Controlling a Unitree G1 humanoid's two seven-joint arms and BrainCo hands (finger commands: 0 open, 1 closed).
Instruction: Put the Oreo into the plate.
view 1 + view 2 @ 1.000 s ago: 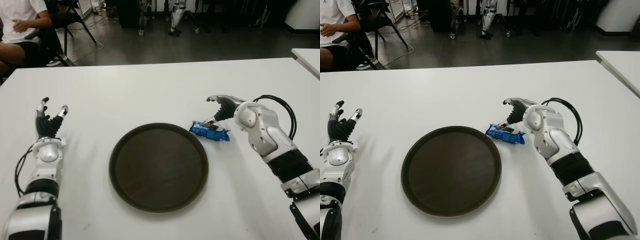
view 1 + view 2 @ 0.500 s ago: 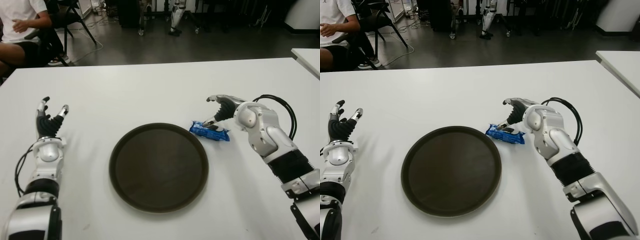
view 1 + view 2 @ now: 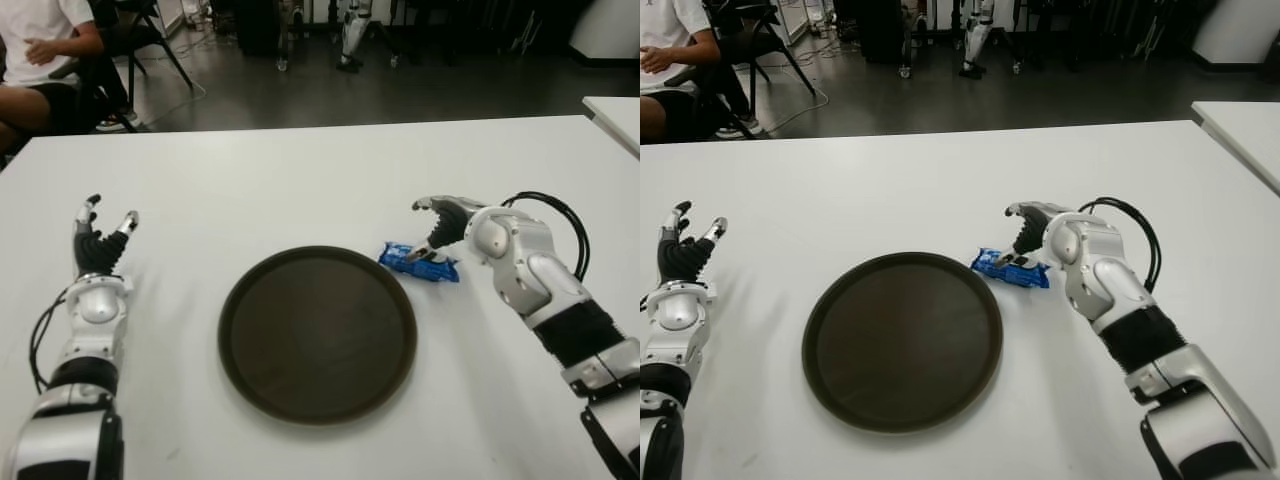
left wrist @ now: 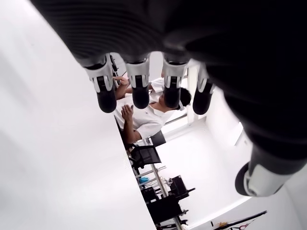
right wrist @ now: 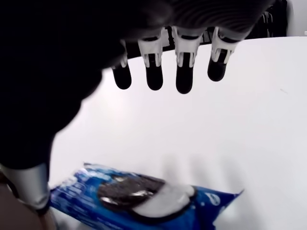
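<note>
The Oreo pack, a small blue packet, lies on the white table just right of the dark round plate, close to its rim. My right hand hovers directly over the pack with fingers spread and the thumb down beside it; the right wrist view shows the pack under the open fingers, not grasped. My left hand shows at the far left, left of the plate, fingers extended and holding nothing.
A person in a white shirt sits beyond the table's far left corner beside a chair. A second white table's corner shows at the right. Chair and robot legs stand on the dark floor behind.
My right hand has dropped slightly toward the Oreo pack, with the fingers curling a little nearer to it. The pack, the plate and my left hand have not moved.
</note>
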